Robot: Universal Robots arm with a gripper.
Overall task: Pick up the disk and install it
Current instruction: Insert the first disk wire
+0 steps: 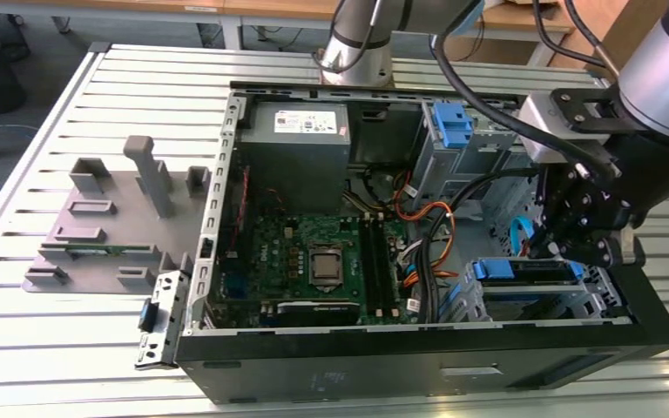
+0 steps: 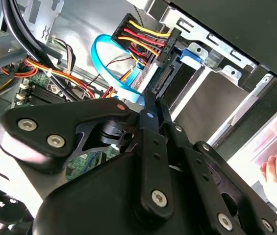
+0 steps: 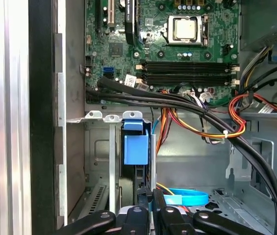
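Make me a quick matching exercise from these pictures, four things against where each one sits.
Things:
1. disk
2. grey stand
3. power supply box
4. motherboard

Places:
A. on the table, outside the case
B. in the drive bay below the gripper
C. on the case floor, in the middle
D. case corner next to the arm's base

Pairs: 1-B, 2-A, 3-D, 4-C

— What was the table (image 1: 102, 78) made of?
— Ribbed, matt silver metal. The end effector (image 2: 150, 105) looked matt black; the disk (image 1: 525, 271) carrier was glossy blue plastic, the computer case (image 1: 428, 366) matt black.
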